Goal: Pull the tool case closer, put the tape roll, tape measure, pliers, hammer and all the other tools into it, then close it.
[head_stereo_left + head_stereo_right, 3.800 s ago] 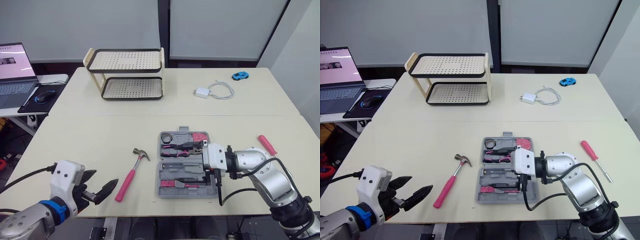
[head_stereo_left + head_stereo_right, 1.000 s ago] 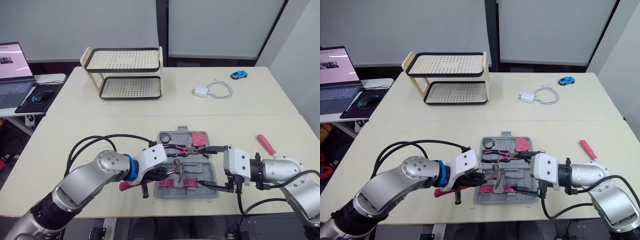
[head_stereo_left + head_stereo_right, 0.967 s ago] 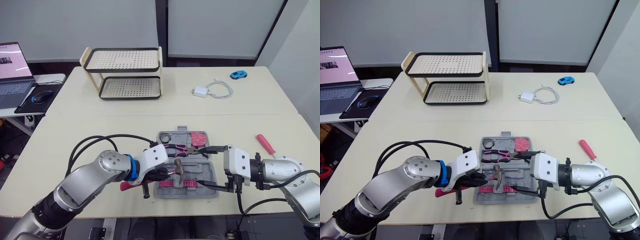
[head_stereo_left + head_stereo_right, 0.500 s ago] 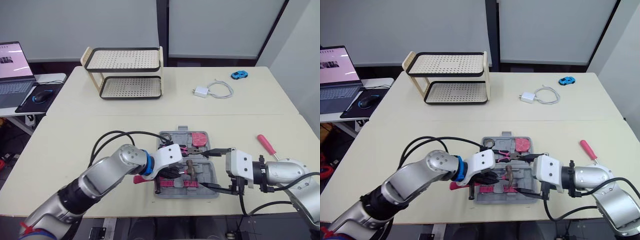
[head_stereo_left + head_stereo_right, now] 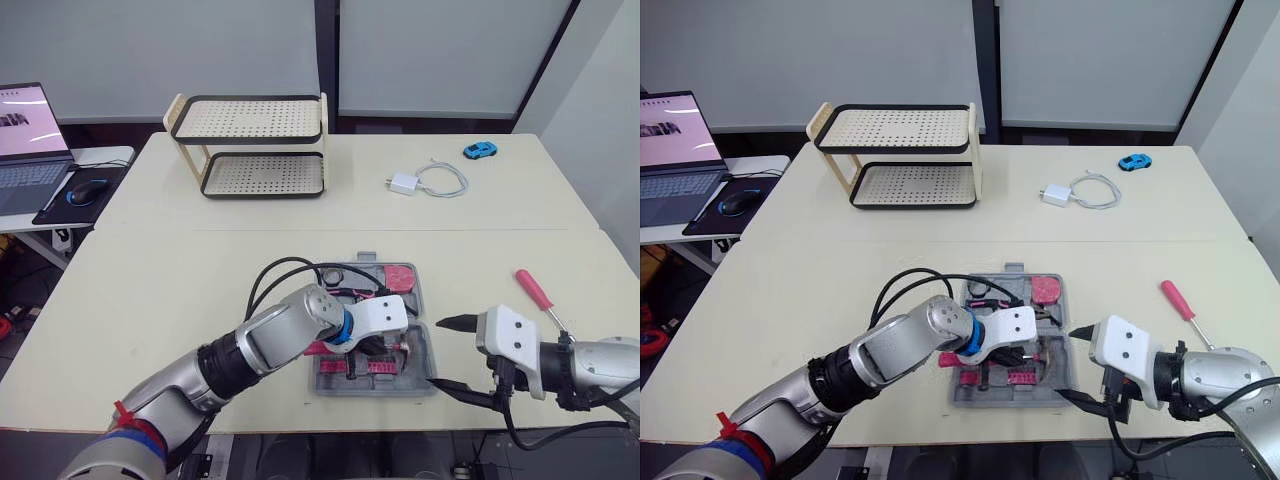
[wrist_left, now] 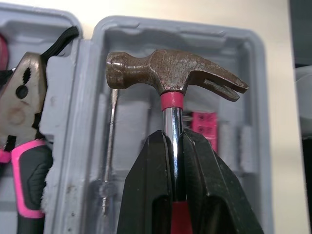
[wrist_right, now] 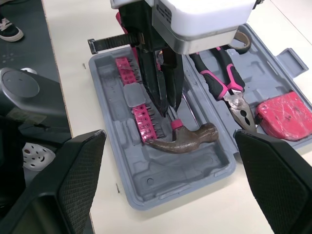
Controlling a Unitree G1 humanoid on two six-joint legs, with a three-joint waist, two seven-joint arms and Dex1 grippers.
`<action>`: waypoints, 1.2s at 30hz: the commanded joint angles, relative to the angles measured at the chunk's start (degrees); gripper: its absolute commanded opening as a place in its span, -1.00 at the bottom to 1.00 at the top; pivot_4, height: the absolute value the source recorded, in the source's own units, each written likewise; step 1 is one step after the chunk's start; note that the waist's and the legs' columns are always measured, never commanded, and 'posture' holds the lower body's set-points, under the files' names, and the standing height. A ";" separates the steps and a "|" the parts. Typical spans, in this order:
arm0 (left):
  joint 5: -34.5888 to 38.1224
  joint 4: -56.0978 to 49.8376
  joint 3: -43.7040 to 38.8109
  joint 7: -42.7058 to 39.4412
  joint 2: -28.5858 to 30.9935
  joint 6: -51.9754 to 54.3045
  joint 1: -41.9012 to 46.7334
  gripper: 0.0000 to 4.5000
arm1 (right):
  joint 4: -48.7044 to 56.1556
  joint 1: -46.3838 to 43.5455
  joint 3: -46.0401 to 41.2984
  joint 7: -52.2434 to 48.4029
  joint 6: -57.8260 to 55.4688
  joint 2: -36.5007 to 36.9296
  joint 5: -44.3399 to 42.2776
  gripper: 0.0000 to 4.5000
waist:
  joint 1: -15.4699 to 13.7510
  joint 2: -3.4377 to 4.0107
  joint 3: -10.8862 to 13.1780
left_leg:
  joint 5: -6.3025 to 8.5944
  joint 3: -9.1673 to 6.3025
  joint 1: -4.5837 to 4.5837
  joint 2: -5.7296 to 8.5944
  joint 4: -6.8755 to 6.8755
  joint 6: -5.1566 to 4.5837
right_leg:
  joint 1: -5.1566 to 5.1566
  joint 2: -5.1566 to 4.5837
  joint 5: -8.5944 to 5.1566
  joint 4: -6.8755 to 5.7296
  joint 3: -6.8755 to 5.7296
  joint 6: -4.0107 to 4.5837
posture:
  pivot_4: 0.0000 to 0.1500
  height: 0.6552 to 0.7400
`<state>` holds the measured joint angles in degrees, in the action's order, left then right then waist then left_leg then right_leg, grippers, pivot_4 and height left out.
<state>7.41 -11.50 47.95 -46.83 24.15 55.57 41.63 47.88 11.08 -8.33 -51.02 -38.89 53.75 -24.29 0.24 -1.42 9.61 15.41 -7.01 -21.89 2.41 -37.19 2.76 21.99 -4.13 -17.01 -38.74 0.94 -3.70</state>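
The grey tool case [image 5: 425, 345] lies open near the table's front edge. My left gripper [image 6: 174, 139] is shut on the steel shaft of the pink-handled hammer [image 7: 183, 139]. The hammer's head [image 6: 175, 73] is low over the near half of the case, beside a row of pink bits [image 7: 141, 117]. The far half holds the pliers [image 7: 229, 92], the red tape measure [image 7: 280, 114] and the tape roll [image 5: 332, 272]. My right gripper [image 5: 437, 352] stands open just right of the case, holding nothing. A pink screwdriver [image 5: 535, 292] lies on the table to the right.
A two-tier perforated rack [image 5: 255, 145] stands at the back left. A white charger with cable [image 5: 425, 182] and a blue toy car [image 5: 480, 150] lie at the back right. A laptop [image 5: 30, 130] and mouse [image 5: 82, 192] sit on a side table to the left.
My left gripper has carried the hammer to the right, over the near half of the case. My right gripper has drawn back to the right, clear of the case.
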 commanded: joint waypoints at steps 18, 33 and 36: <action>-6.52 7.58 1.53 -2.42 -6.28 -4.80 2.39 -0.97 | 5.06 0.86 -2.31 5.49 -2.97 -0.35 -3.08 1.00 | -0.05 0.00 0.00 | 0.00 -0.01 0.00 0.00 -0.01 0.00 | 0.00 0.00 0.00 -0.01 0.00 0.00 | 1.00 1.00; -7.61 6.12 2.56 -3.84 -6.88 -0.80 2.37 -0.97 | 4.36 -0.04 -0.50 7.04 -2.69 -1.00 -2.63 1.00 | -0.01 0.00 0.00 | 0.00 -0.01 0.01 0.00 -0.05 0.00 | -0.04 0.00 0.00 -0.01 -0.02 0.00 | 1.00 1.00; -7.87 6.58 2.54 -3.85 -6.98 -0.77 2.49 -0.97 | 4.19 -0.34 -0.14 7.17 -2.62 -1.11 -2.51 1.00 | -0.02 0.00 0.00 | 0.00 -0.02 0.01 0.00 -0.05 0.00 | -0.04 0.00 0.00 -0.01 -0.02 0.00 | 1.00 1.00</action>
<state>0.30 -3.94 50.13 -50.65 17.46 54.62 43.61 51.29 11.32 -7.87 -44.04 -42.37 52.81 -26.55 0.22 -1.41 9.61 15.41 -7.03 -21.88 2.41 -37.25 2.76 21.94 -4.13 -17.01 -38.75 0.92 -3.70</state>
